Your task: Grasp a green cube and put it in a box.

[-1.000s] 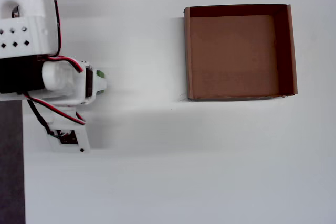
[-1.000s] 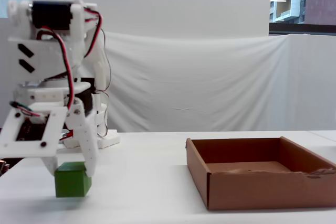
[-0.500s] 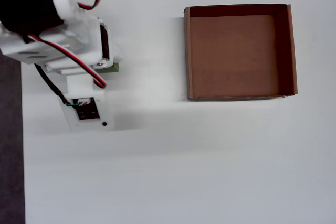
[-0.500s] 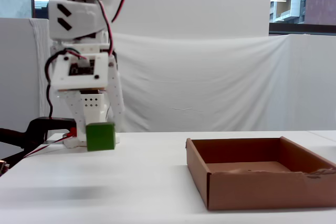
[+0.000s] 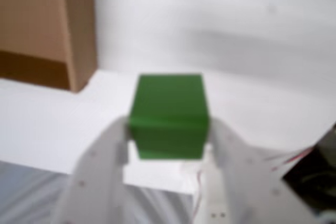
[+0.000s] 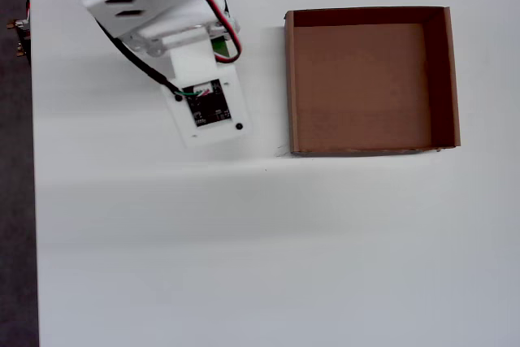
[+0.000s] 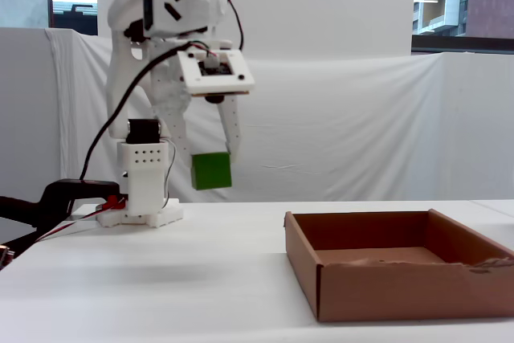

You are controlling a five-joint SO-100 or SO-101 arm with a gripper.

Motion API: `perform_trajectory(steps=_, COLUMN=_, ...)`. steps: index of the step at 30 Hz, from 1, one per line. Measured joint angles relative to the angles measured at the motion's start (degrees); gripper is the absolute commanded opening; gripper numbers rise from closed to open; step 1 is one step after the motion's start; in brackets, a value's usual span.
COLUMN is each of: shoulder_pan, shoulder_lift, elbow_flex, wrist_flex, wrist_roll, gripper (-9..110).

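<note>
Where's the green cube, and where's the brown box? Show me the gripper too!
green cube (image 5: 168, 116): wrist view, its front face.
box (image 7: 401, 288): fixed view, its near outer wall.
gripper (image 5: 167, 148): wrist view, midway between its fingertips, shut on the cube.

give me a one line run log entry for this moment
phase: carry | end effector: shut on green cube | cube: lifted off table | box: empty, cube not over it

A white table (image 6: 244, 266) is carrying everything here. The brown cardboard box (image 6: 371, 80) is sitting flat on it at the right of the overhead view, and the arm's white base (image 7: 141, 208) is standing on it at the left of the fixed view.
</note>
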Motion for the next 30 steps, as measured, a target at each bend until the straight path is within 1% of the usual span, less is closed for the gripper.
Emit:
perform_trajectory(steps=5, shoulder_pan=-5.27, shoulder_lift=-2.20, elbow_flex=-4.57, wrist_flex=1.23, wrist_roll=0.44, gripper=11)
perform_trajectory(steps=16, shoulder_pan=-16.00, shoulder_lift=-13.45, elbow_flex=-18.54, wrist_flex=2.02, wrist_roll=0.53, gripper=12)
perform_trajectory(steps=23, shoulder_pan=-18.90, shoulder_lift=-21.80, elbow_flex=-26.54, wrist_flex=1.76, wrist_roll=0.53, gripper=12)
perform_trajectory(steps=30, shoulder_pan=-19.51, shoulder_lift=-29.44, elbow_flex=-32.17, wrist_flex=1.14, wrist_roll=0.53, gripper=12)
